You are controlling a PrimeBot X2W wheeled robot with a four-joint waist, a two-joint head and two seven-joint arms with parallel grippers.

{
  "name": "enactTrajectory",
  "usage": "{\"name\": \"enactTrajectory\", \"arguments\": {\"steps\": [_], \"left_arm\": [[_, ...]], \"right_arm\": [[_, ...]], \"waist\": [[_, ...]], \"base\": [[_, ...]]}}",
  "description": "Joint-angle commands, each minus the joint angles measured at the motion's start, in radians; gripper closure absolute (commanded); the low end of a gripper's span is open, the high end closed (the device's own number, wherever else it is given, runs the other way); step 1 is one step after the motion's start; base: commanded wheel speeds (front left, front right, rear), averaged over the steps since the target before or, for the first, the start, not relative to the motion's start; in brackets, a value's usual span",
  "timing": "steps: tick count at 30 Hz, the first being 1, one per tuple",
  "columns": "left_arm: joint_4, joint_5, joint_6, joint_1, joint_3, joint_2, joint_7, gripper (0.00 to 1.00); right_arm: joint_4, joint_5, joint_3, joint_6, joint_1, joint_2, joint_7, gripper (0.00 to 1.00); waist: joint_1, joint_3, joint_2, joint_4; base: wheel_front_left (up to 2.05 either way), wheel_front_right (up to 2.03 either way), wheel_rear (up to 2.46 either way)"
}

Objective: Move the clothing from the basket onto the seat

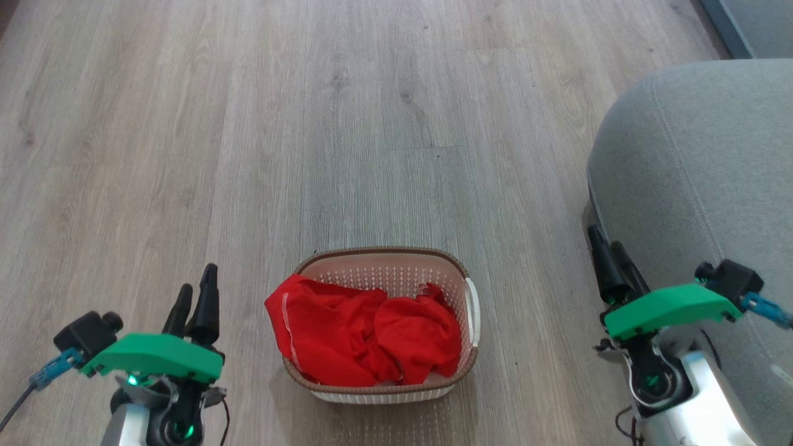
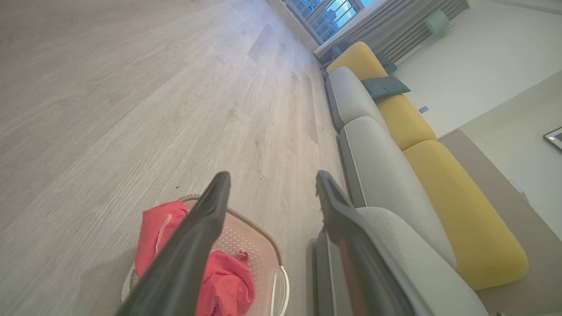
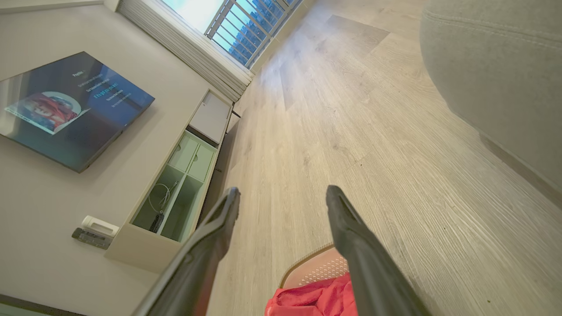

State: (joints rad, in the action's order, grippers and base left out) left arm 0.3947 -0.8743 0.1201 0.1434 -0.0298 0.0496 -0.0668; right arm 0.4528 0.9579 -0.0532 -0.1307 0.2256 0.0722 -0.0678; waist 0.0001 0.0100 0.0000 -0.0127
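1. Clothing (image 1: 365, 334), bright red soft fabric with a white-stitched edge, lies bunched inside the small oval cream-white perforated plastic basket (image 1: 396, 272) on the pale wood-look floor (image 1: 310, 124). The large grey upholstered seat (image 1: 700, 173) is cut off at the right. The left gripper (image 1: 198, 280) at lower left and the right gripper (image 1: 605, 238) beside the seat both point up the frame, away from the basket.
2. Left wrist view: the left gripper's fingers (image 2: 193, 245) are spread and empty. One finger hides part of the clothing and the basket rim; the other covers the seat's near corner.
3. Right wrist view: the right gripper is likewise spread and empty over the floor. The clothing and basket are cut off at the bottom edge.
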Motion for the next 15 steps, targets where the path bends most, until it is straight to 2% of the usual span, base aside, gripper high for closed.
{"name": "enactTrajectory", "arguments": {"steps": [1, 15], "left_arm": [[-0.024, 0.040, 0.005, 0.063, -0.009, 0.021, -0.017, 0.00], [-0.002, 0.212, 0.006, 0.101, -0.003, 0.028, -0.058, 0.00]], "right_arm": [[-0.026, -0.036, -0.021, 0.000, 0.069, 0.020, -0.014, 0.00], [-0.003, -0.190, -0.061, 0.000, 0.123, 0.033, -0.055, 0.00]], "waist": [[-0.0001, 0.000, 0.0000, 0.000], [-0.0001, 0.007, 0.0000, -0.001]], "base": [[0.00, 0.00, 0.00], [0.00, 0.00, 0.00]]}}
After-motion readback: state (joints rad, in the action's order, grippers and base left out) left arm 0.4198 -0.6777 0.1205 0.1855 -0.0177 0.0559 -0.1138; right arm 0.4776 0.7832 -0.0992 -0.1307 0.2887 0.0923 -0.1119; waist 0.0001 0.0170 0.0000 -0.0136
